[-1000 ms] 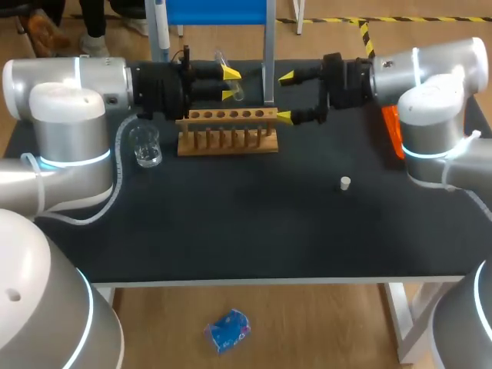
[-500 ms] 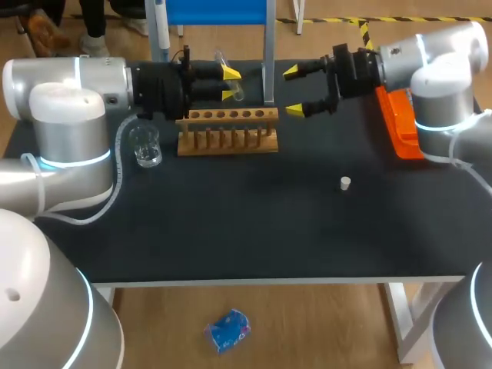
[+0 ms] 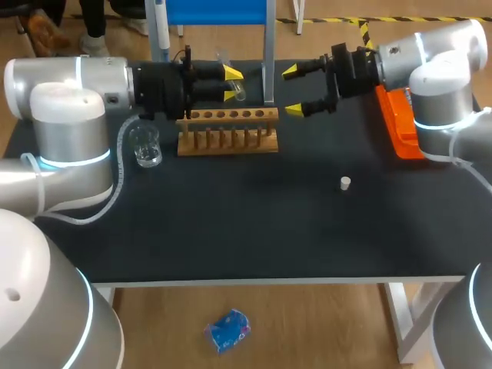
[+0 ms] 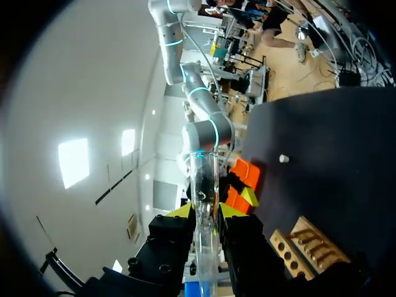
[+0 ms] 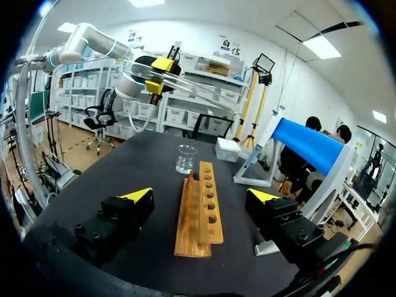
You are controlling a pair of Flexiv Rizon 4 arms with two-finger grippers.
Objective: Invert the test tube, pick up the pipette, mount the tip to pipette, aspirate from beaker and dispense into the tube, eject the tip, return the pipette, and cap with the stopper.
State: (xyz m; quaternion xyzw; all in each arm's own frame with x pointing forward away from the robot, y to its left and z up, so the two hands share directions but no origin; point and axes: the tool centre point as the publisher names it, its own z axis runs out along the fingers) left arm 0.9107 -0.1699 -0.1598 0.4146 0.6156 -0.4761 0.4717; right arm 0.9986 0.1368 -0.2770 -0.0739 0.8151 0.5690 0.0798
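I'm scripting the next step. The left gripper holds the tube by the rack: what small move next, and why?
Probably draw the tube back from the rack and turn it upright. The left gripper is shut on the tube high up behind the rack, whose holes look empty. The right gripper is open and empty, free for the next pick.

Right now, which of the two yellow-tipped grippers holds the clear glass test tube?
The left gripper: it is shut on the clear glass test tube, held up off the table. The right gripper is open and empty.
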